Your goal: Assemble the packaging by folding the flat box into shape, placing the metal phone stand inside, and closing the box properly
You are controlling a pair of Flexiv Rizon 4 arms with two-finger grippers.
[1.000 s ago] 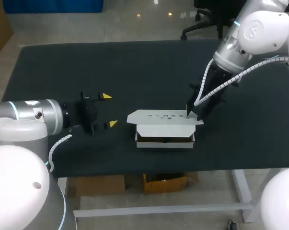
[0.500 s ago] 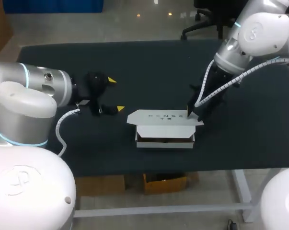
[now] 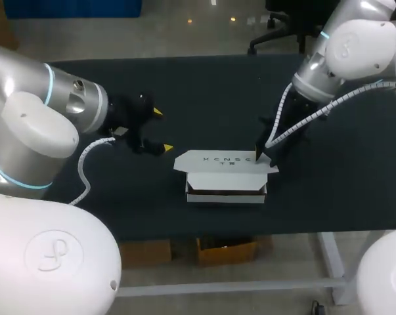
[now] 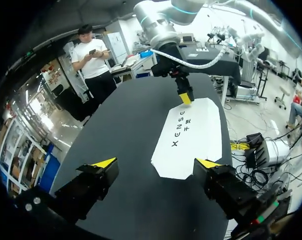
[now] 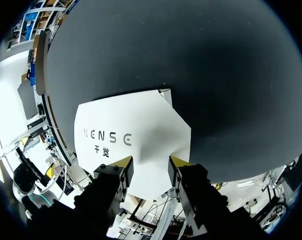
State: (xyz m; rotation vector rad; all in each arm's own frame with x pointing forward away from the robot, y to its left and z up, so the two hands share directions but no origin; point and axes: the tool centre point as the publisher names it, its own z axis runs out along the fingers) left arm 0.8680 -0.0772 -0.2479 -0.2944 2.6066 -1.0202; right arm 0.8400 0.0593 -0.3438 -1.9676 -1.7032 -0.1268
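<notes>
The white box point(image 3: 225, 186) stands near the table's front edge, and its printed lid point(image 3: 217, 159) is tilted over it, still partly raised, with the front gaping a little. What is inside stays hidden. My right gripper point(image 3: 259, 157) rests its tips on the lid's right end. In the right wrist view the gripper point(image 5: 151, 161) is partly open, the lid point(image 5: 128, 132) spreading under and ahead of its fingers. My left gripper point(image 3: 161, 130) hangs wide open just left of the box, holding nothing. From the left wrist, that gripper point(image 4: 155, 164) faces the lid point(image 4: 191, 135), with the right gripper point(image 4: 185, 95) at the far end.
The black table point(image 3: 184, 85) stretches bare behind and to both sides of the box. Its front edge point(image 3: 204, 231) runs close below the box.
My left arm has swung up and in, carrying its gripper right toward the box's left end, the fingers spreading slightly wider. The right gripper and box have stayed still.
</notes>
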